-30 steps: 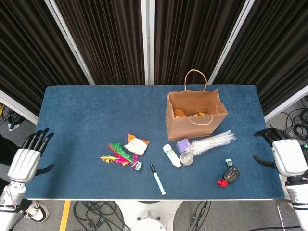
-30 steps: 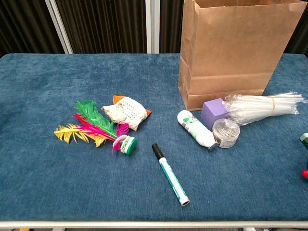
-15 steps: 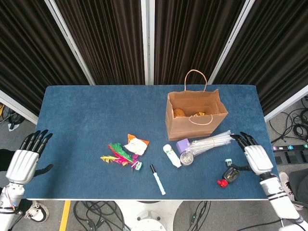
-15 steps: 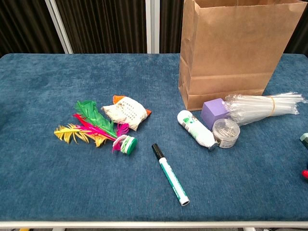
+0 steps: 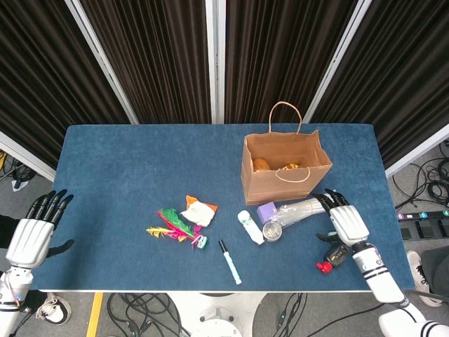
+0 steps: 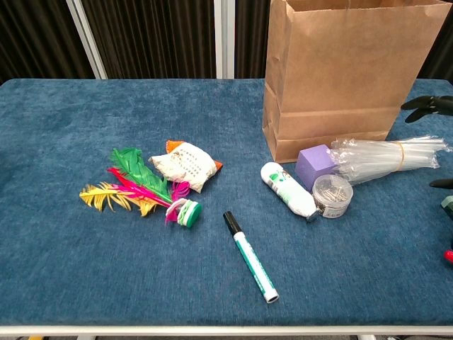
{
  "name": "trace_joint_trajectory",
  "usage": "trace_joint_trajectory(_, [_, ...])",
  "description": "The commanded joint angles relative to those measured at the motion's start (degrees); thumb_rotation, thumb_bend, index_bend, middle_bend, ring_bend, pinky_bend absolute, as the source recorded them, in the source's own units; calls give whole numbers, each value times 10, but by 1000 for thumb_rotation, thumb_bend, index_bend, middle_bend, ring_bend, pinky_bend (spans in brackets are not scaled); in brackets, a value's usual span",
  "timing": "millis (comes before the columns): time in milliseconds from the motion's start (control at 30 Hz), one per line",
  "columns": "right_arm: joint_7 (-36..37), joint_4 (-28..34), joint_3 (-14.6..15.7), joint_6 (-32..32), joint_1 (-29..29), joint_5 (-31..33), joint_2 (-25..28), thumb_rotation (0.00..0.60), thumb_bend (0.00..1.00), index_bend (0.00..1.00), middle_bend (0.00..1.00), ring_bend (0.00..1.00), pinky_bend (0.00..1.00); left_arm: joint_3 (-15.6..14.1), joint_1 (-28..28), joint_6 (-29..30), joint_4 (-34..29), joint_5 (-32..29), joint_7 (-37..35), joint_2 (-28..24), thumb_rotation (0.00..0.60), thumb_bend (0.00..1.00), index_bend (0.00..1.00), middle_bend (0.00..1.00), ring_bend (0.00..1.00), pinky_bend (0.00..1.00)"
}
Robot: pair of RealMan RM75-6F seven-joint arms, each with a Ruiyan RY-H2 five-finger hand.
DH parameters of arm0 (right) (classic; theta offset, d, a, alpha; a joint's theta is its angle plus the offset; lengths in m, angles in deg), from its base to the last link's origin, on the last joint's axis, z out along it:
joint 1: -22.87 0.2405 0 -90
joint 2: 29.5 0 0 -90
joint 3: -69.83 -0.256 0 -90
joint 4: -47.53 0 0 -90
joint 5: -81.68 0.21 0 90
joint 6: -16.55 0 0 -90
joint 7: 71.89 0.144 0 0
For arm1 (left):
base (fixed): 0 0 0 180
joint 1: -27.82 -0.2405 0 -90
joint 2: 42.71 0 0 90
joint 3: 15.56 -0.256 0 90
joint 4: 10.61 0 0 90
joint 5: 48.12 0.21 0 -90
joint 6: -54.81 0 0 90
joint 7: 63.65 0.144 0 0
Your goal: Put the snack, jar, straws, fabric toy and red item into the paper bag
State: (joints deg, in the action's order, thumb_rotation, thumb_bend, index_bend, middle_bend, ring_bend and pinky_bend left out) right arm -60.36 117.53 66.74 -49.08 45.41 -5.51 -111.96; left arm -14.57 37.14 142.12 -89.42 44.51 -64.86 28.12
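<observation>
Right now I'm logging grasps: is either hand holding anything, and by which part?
Nothing is held. The right hand hovers open above the end of the straws; the left hand is open off the table's edge.

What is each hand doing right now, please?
Left hand: open, holding nothing, off the table's edge.
Right hand: open, over the straws, holding nothing.

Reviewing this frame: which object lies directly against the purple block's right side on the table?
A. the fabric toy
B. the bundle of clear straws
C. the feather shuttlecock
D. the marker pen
B: in the chest view the bundle of clear straws runs rightward from the purple block, its near end against the block, while the marker pen lies apart, nearer the front edge.
</observation>
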Motion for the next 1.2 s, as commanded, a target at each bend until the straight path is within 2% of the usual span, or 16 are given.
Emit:
trace_joint_trajectory(33, [-7, -12, 1, 5, 3, 4, -11, 600, 0, 118, 181, 52, 120, 1, 0, 4, 5, 0, -3, 2, 600, 91, 110, 168, 14, 127])
trace_joint_trajectory(267, [-12, -39, 1, -2, 7, 3, -34, 600, 0, 124, 183, 52, 123, 12, -3, 25, 29, -1, -17, 8, 600, 90, 110, 168, 14, 127])
trace_joint_trajectory(633, [-15, -69, -3, 29, 30, 12, -68, 600, 13, 129, 187, 54, 131, 11, -5, 14, 31, -13, -18, 8, 600, 90, 110, 168, 14, 127])
trace_joint_trajectory(967, [-40, -90, -2, 51, 41, 26, -92, 600, 114, 171, 217, 95, 174, 10, -4, 10, 39, -15, -24, 10, 600, 102, 110, 168, 14, 128])
trace_joint_trajectory(1067, [-48, -99, 0, 47, 38, 28, -101, 600, 147, 215, 244, 126, 201, 11, -4, 12, 40, -15, -27, 11, 600, 102, 110, 168, 14, 127])
trace_joint_trajectory(1200, [-56, -113, -2, 23, 32, 25, -112, 600, 196, 337, 319, 224, 299, 11, -5, 14, 42, -15, -29, 12, 600, 103, 110, 168, 14, 127])
